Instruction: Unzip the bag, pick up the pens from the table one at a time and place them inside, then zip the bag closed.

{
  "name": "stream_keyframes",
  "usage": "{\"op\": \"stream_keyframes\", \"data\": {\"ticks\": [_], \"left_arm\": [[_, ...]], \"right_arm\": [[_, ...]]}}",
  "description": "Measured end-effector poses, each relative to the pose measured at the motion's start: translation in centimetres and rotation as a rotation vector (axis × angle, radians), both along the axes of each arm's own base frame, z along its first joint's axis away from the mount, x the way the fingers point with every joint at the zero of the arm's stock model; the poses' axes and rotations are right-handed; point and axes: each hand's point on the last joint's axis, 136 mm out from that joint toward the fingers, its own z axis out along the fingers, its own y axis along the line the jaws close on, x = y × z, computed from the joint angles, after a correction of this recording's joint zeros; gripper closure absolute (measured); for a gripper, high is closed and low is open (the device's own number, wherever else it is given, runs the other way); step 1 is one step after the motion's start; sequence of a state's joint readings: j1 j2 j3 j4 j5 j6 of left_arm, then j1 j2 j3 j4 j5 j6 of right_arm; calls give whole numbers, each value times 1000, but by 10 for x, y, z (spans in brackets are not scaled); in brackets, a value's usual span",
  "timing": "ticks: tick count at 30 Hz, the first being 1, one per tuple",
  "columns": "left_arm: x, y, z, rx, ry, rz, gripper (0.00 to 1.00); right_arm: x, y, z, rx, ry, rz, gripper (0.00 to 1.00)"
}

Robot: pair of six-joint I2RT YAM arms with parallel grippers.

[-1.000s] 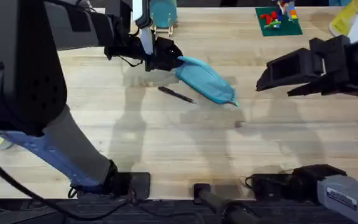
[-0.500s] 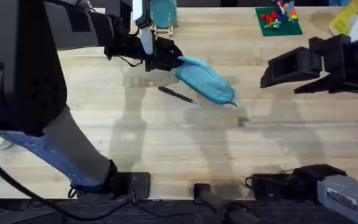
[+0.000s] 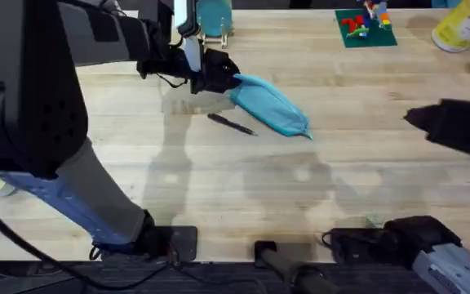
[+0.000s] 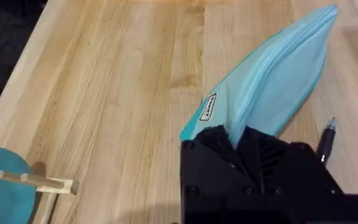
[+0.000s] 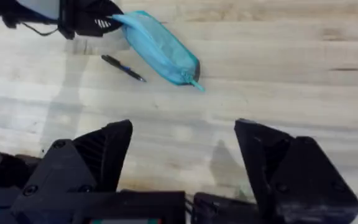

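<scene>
Overhead view: the left arm extends across the desk (image 3: 365,188), its left gripper (image 3: 219,77) clenched on the near end of the pencil pouch (image 3: 272,106), which lies diagonally on the desk. One dark pen (image 3: 232,124) lies just beside the pouch. The right gripper (image 5: 182,162) hangs above bare desk, fingers spread wide, well apart from the pouch.

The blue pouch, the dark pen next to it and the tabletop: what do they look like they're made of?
The pouch looks like soft woven fabric, matte: it sags and creases where the left pincer grips its end. The pen seems to be hard plastic, dark with a slight sheen, though metal can't be ruled out. The table looks like pale wood, with visible plank seams and grain, smoothly finished.
</scene>
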State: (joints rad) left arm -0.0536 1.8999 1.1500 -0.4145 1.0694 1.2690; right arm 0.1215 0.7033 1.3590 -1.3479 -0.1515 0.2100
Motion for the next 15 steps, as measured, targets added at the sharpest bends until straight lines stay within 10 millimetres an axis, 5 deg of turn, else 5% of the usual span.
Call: {"op": "stream_keyframes", "data": {"ticks": [6, 15], "left_arm": [[0, 0, 0, 0, 0, 0, 957], [0, 0, 0, 0, 0, 0, 957]], "right_arm": [[-14, -1, -4, 4, 13, -1, 3], [9, 2, -15, 36, -54, -19, 3]]}}
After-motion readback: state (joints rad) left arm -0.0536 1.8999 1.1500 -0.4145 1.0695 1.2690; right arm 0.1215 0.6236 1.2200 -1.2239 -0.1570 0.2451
